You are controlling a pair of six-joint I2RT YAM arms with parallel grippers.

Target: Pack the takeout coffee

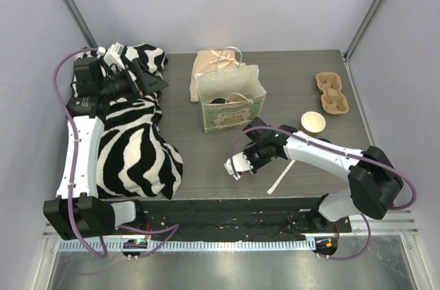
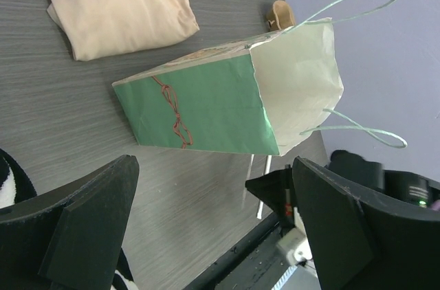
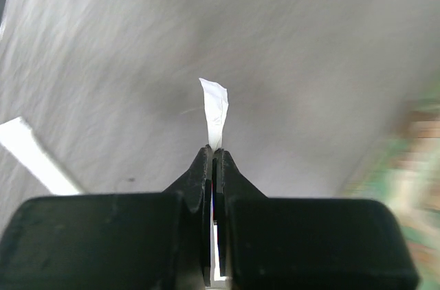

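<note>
The green and cream paper bag (image 1: 232, 106) stands open mid-table; in the left wrist view it (image 2: 206, 108) shows from the side. A dark round shape (image 1: 221, 101) sits inside it; I cannot tell whether it is the lidded takeout coffee. No lidded cup shows elsewhere. My right gripper (image 1: 237, 165) hovers in front of the bag, shut on a thin white paper-wrapped straw (image 3: 215, 108). My left gripper (image 1: 152, 73) is open and empty at the far left, over the zebra cloth, facing the bag (image 2: 213, 187).
An open brown cup with a pale inside (image 1: 313, 122) stands right of the bag. A cardboard cup carrier (image 1: 332, 92) lies far right. A beige folded cloth (image 1: 210, 63) lies behind the bag. A white straw (image 1: 278, 180) lies near the front edge. A zebra cloth (image 1: 137, 146) covers the left.
</note>
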